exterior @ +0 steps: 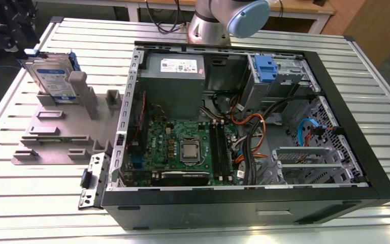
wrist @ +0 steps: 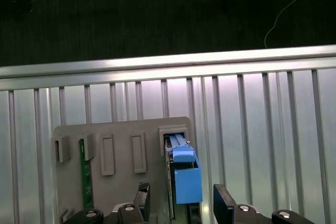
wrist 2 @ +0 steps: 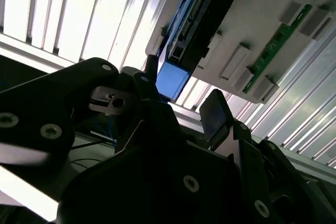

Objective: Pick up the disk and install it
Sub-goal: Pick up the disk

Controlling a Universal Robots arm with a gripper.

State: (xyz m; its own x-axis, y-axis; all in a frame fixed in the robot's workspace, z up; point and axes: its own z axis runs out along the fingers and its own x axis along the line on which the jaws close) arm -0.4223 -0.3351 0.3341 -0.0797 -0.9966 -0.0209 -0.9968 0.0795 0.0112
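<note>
On the ribbed counter [exterior: 19, 213] my spread fingers [wrist: 224, 203] face the upright disk [wrist: 186, 182], probably stiff, weighty, fragile; I'd pinch its flat faces.

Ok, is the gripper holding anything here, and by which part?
Nothing is held. The gripper is open, its fingers flanking the disk, which stands in the grey holder.
</note>
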